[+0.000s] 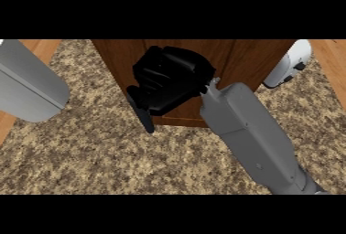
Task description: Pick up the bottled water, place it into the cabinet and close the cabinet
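A: Which step is this?

B: Closing, I'd judge. The right robot hand (165,82) rests against the dark wooden cabinet (236,55), fingers curled and holding nothing that I can see.

A: And the bottled water?

B: Not visible; possibly already inside. Next comes a steady push on the smooth panel above the speckled granite table (101,155).

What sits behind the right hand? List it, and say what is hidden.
Behind the right hand is the brown wooden cabinet, standing on the speckled counter. The hand covers the cabinet's middle; no bottled water shows anywhere.
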### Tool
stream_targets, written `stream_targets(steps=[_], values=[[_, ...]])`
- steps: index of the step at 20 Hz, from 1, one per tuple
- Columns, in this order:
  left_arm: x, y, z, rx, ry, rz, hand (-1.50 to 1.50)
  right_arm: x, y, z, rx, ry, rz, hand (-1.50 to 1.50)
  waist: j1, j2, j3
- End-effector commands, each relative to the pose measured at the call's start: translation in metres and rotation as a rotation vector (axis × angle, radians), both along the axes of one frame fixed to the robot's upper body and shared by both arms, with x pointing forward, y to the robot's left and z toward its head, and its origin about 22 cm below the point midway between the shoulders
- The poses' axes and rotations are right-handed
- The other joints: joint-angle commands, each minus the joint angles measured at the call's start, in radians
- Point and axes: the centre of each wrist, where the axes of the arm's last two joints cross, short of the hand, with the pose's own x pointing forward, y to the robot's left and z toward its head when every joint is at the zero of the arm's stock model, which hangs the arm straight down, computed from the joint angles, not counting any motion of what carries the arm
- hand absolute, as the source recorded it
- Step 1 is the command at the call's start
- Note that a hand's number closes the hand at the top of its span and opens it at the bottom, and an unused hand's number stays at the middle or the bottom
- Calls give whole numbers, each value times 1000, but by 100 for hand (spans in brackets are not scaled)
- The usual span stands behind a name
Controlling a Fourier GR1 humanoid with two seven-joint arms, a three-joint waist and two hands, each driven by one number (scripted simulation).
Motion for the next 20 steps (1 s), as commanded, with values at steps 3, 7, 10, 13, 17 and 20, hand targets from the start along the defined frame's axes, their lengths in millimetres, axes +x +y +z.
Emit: stream_targets(steps=[3, 7, 10, 13, 17, 20], values=[[-10, 10, 2, -6, -35, 9, -150, 27, -19, 0, 4, -85, -147, 150, 2, 11, 2], [-2, 8, 1, -22, -13, -36, -150, 37, -24, 22, 52, -147, -192, -150, 6, 14, 2], [3, 4, -6, -25, -4, -30, -150, 34, -13, 36, 53, -204, -224, -150, -2, 13, 1], [7, 9, 8, 13, -16, -42, -150, 40, -19, 45, 69, -233, -281, -150, 11, 16, 1], [11, 0, 0, 8, -12, -63, -150, 37, -14, 57, 70, -235, -314, -150, -1, 12, 1], [18, -7, 0, -5, -22, -80, -150, 40, -18, 77, 83, -238, -316, -150, 1, 16, 1]])
